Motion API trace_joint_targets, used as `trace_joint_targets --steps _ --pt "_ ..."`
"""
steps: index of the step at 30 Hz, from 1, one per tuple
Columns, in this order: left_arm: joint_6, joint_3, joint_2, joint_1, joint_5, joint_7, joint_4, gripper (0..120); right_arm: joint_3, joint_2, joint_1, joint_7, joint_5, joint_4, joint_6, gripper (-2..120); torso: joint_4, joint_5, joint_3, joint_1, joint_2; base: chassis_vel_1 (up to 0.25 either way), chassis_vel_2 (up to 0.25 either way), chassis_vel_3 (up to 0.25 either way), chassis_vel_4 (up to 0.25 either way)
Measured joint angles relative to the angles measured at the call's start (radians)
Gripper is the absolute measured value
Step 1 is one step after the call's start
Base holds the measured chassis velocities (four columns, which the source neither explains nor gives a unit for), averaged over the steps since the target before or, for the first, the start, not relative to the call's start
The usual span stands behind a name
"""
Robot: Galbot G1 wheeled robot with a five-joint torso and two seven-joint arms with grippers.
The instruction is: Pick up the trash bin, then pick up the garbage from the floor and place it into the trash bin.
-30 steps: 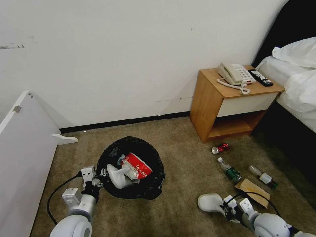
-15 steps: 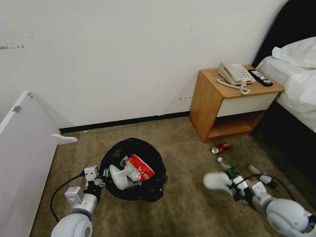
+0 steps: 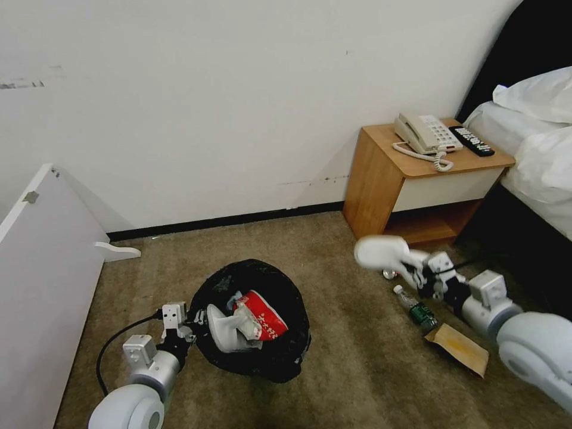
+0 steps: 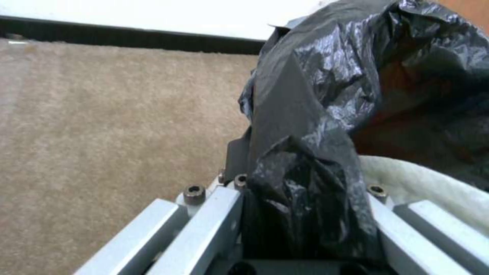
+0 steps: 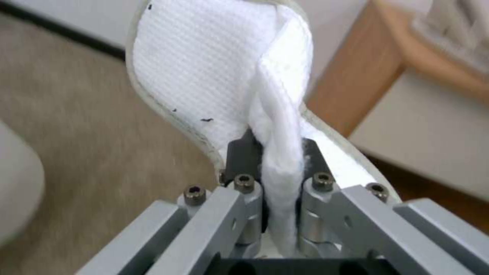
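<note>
The head view took in the whole floor scene: the trash bin sat low at about seven o'clock on the brown carpet, its black liner crinkled around the rim, with the left gripper at the bin's nine o'clock edge. Inside lay a crushed red-and-white carton and a white slipper beside it. The left wrist view added what the head view could not: the jaws were clamped together on a fold of the black liner at the bin's rim, with a strip of white terry showing just behind.

At about three o'clock the right gripper hung above the carpet in front of the wooden nightstand, carrying a second white slipper. The right wrist view showed the fingers pinched on the slipper's folded upper, its waffle-textured insole facing the camera.

On the carpet below that arm lay a green-labelled bottle and a brown paper bag, with a bit of a can showing beside the slipper. A beige telephone and a remote rested on the nightstand top.
</note>
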Motion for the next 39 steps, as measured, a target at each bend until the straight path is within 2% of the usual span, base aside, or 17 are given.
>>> trace_joint_targets --steps 1,5,12,17,19,24,26,29,34,39 --pt "0.012 0.010 0.013 -0.006 -0.006 0.001 -0.003 4 0.018 -0.003 0.012 -0.005 0.032 0.019 0.017 4 -0.0003 0.0001 0.000 0.000 0.000 0.000 0.000 0.000 0.000" --pt "0.027 0.019 0.025 -0.013 -0.011 0.003 -0.006 4 0.026 -0.007 0.022 -0.013 0.065 0.034 0.037 4 -0.0001 0.0000 0.000 0.000 0.000 0.000 0.000 0.000 0.000" --pt "0.089 0.046 0.052 -0.045 -0.022 0.021 -0.012 4 0.027 -0.001 0.044 -0.082 0.128 0.061 0.134 4 -0.0001 0.0002 0.000 0.000 0.000 0.000 0.000 0.000 0.000" --pt "0.126 0.066 0.070 -0.071 -0.017 0.044 -0.010 4 0.023 0.003 0.052 -0.131 0.178 0.078 0.170 4 -0.0001 0.0002 0.000 0.000 0.000 0.000 0.000 0.000 0.000" --pt "0.145 0.081 0.077 -0.092 0.012 0.068 0.001 4 0.022 0.008 0.057 -0.172 0.214 0.088 0.188 4 -0.0001 0.0002 0.000 0.000 0.000 0.000 0.000 0.000 0.000" --pt "0.168 0.112 0.078 -0.118 0.031 0.083 0.012 4 0.024 0.018 0.064 -0.230 0.243 0.097 0.201 4 0.0000 0.0002 0.000 0.000 0.000 0.000 0.000 0.000 0.000" --pt "0.181 0.138 0.076 -0.140 0.037 0.088 0.020 4 0.025 0.020 0.067 -0.264 0.251 0.098 0.211 4 -0.0001 0.0001 0.000 0.000 0.000 0.000 0.000 0.000 0.000" --pt "0.186 0.150 0.074 -0.151 0.040 0.088 0.025 4 0.024 0.021 0.068 -0.276 0.256 0.098 0.213 4 0.0000 0.0002 0.000 0.000 0.000 0.000 0.000 0.000 0.000" --pt "0.213 0.205 0.059 -0.206 0.046 0.088 0.046 4 -0.002 0.037 0.071 -0.310 0.257 0.096 0.215 4 -0.0001 0.0002 0.000 0.000 0.000 0.000 0.000 0.000 0.000" --pt "0.223 0.231 0.054 -0.239 0.045 0.084 0.059 4 -0.026 0.043 0.075 -0.328 0.255 0.090 0.215 4 -0.0001 0.0002 0.000 0.000 0.000 0.000 0.000 0.000 0.000"
